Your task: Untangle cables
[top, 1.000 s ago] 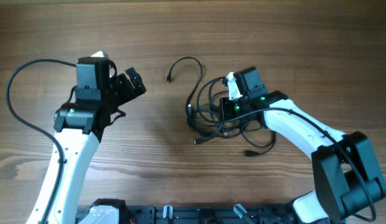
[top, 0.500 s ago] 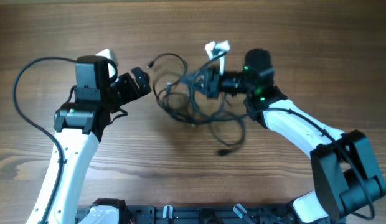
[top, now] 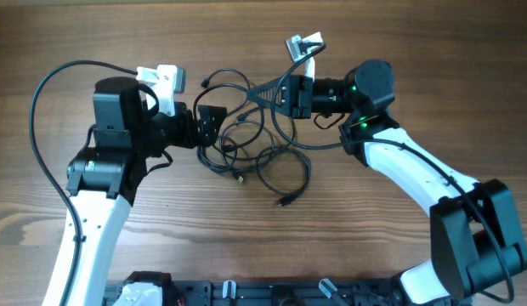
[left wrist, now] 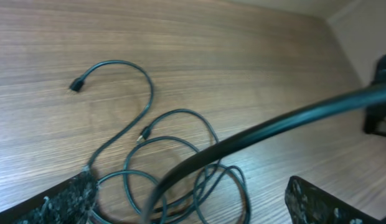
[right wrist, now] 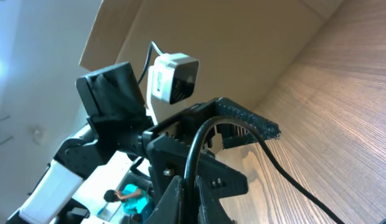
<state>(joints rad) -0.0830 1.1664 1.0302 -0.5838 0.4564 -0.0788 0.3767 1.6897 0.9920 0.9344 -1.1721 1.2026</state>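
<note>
My right fingers are pressed together on one strand of the cables, in the upper middle of the overhead view. That strand curves slackly from the pinch toward the heap. From my right wrist, one black cord loops up out of the closed tips at the bottom of the frame and trails away over the wood to the right.

My left fingers are spread wide, just left of centre, at the left edge of the tangle. A strand hanging off the wood passes between them; whether they touch it I cannot tell. From my left wrist, that strand crosses the frame diagonally, above the two tips at the bottom corners.

The rest of the cables lie in loose overlapping loops on the wooden surface, in the middle of the overhead view. One plug sits at the tangle's upper left, another plug at its lower right.
</note>
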